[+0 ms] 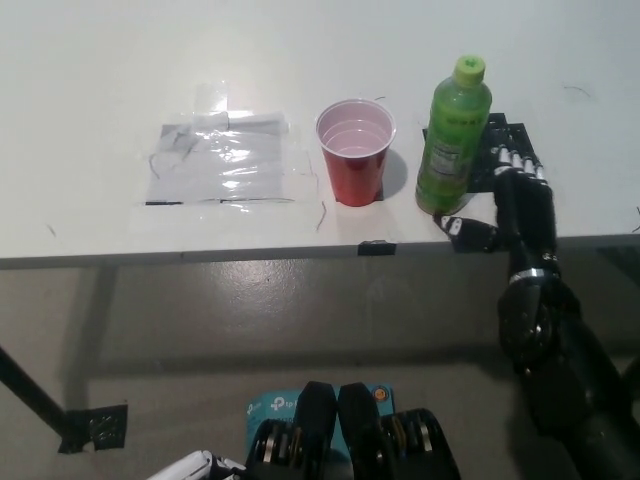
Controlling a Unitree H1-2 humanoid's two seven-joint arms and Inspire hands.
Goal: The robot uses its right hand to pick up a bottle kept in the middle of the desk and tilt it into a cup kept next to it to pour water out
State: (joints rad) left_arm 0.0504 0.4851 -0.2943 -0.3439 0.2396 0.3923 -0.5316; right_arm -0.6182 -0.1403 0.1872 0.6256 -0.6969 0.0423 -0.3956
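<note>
A green bottle (456, 140) with a green cap stands upright on the white desk (300, 50), on a black marker patch. Just to its left stands a red cup (354, 152) holding some clear liquid. My black right hand (510, 200) is at the desk's front edge, right of the bottle, open, with its fingers spread and apart from the bottle. My white left hand (190, 466) rests low at the bottom left, only partly in view.
A patch of clear tape or plastic sheet (222, 160) lies on the desk left of the cup. A small black marker (375, 247) sits on the desk's front edge. Below the edge is grey floor.
</note>
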